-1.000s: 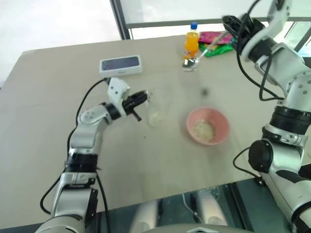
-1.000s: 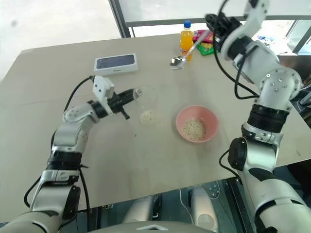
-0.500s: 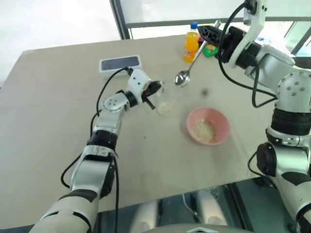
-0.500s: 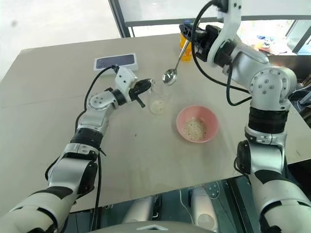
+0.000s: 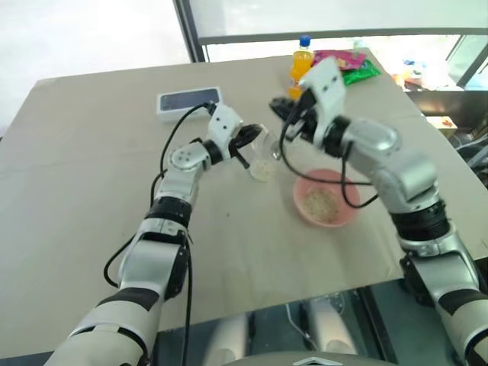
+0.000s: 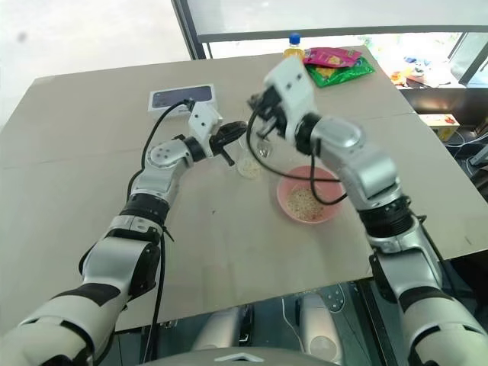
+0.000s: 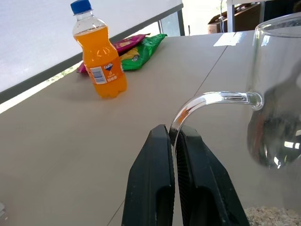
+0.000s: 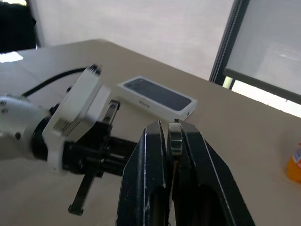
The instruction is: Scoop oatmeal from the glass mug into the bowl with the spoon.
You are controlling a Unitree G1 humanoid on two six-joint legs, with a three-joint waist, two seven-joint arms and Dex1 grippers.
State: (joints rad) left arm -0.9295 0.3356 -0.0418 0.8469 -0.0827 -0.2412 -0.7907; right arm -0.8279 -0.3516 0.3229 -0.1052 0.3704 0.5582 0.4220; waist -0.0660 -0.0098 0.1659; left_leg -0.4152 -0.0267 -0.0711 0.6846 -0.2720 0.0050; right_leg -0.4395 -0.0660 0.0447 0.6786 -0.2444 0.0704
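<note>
The beige surface carries everything here, with a flat white box with a dark top lying toward its far side and an orange drink bottle standing beside bright snack packets at the far edge. The pink bowl sits near the middle, right of the mug, and holds a small heap of oatmeal. The left pincer is clamped tight on the thin handle of the glass mug, which stands upright just left of the bowl with pale flakes on its bottom. The right pincer is closed on the handle of the spoon, whose metal edge shows between its black fingers; in the head views this pincer hangs just above and beside the mug's mouth, close to the left one, and the spoon's oval end is hard to make out there.
</note>
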